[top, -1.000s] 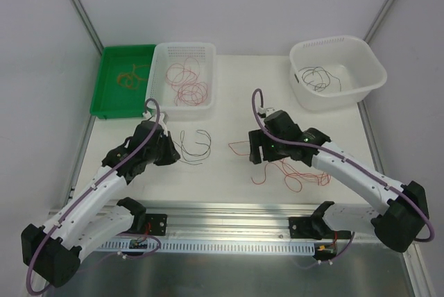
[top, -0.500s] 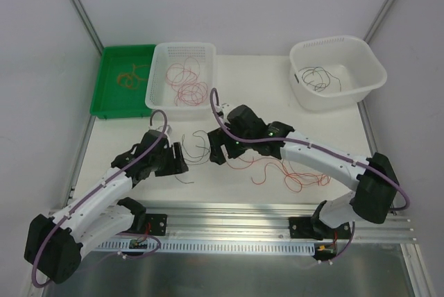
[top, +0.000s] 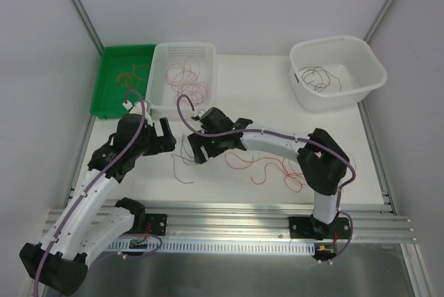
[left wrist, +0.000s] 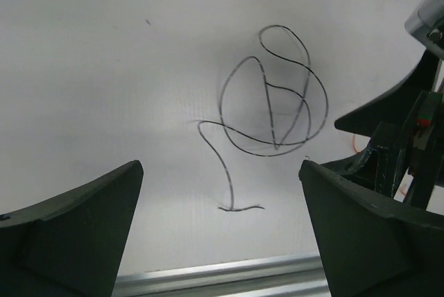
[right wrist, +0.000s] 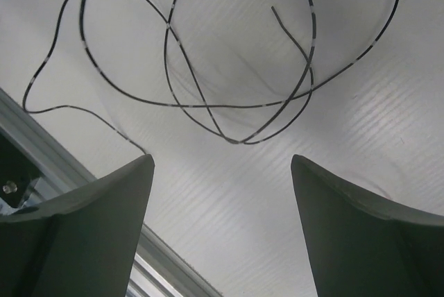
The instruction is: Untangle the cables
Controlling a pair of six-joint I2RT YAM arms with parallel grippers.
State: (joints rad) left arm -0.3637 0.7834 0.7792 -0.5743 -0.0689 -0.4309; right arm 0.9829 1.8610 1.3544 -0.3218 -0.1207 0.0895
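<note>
Black cable (left wrist: 269,92), tail toward rail (left wrist: 229,274)

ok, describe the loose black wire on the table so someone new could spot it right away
On the table, just in front of the white perforated basket, look between the left gripper and right gripper. The black wire lies there in loose loops with a trailing tail; the red tangle lies to its right.

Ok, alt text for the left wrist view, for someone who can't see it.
One black cable lies in loose loops on the white table, beyond the open left gripper. The right arm shows at the right edge.
</note>
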